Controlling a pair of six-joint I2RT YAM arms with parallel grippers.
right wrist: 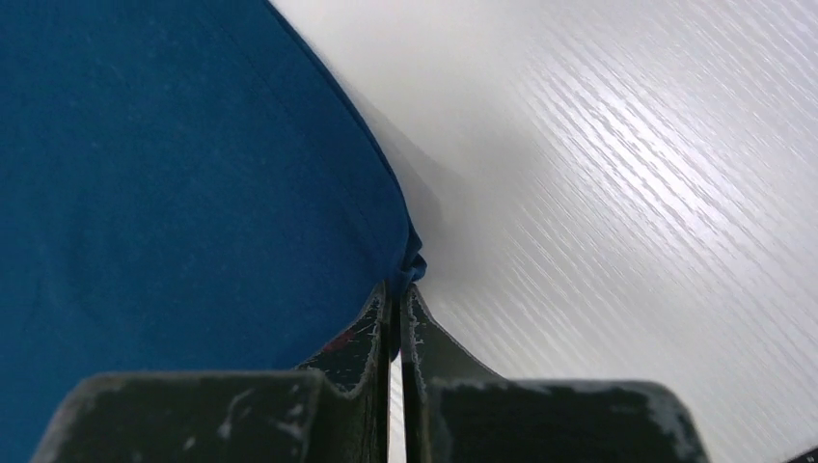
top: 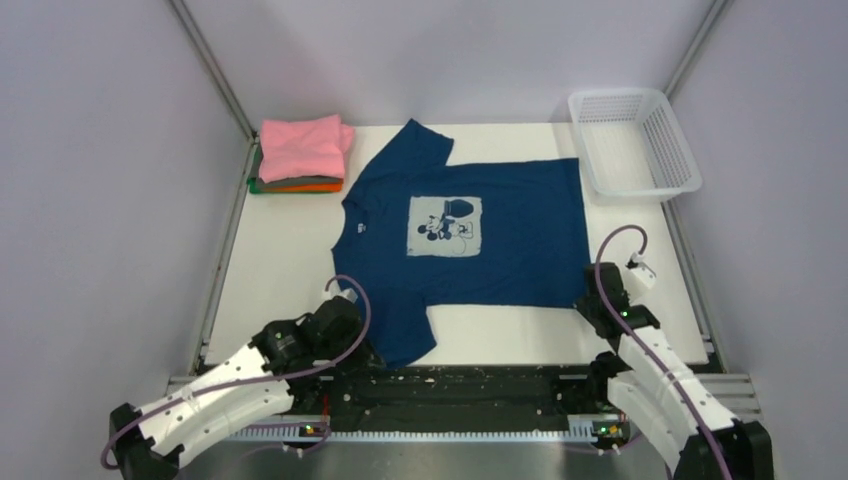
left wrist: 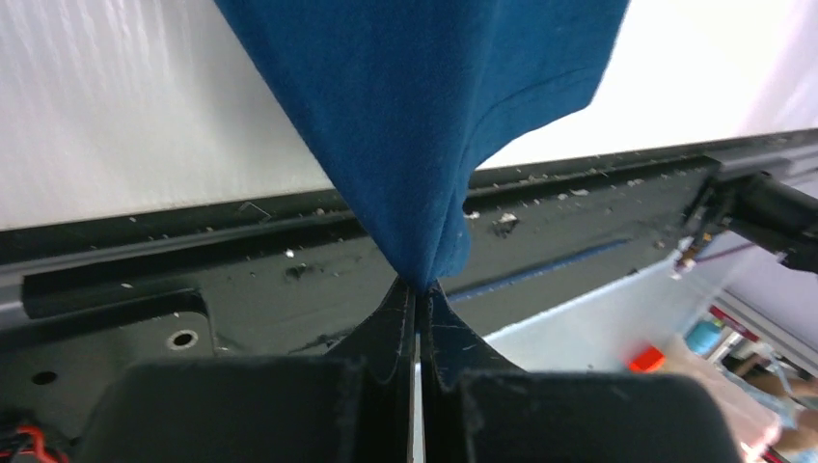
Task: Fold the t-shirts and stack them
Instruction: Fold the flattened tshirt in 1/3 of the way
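Note:
A navy blue t-shirt (top: 520,235) with a white cartoon chest print lies spread flat in the middle of the white table, collar to the left. My left gripper (top: 352,338) is shut on its near sleeve; the cloth (left wrist: 424,145) rises pinched from the fingertips (left wrist: 397,307). My right gripper (top: 590,300) is shut on the shirt's near hem corner (right wrist: 410,262), low over the table. A stack of folded shirts stands at the back left: pink (top: 303,146) on top, orange (top: 310,186) and green (top: 254,185) beneath.
A white plastic mesh basket (top: 632,142) stands at the back right corner. The black rail (top: 470,385) with the arm bases runs along the near edge. Grey walls close in the left and right sides.

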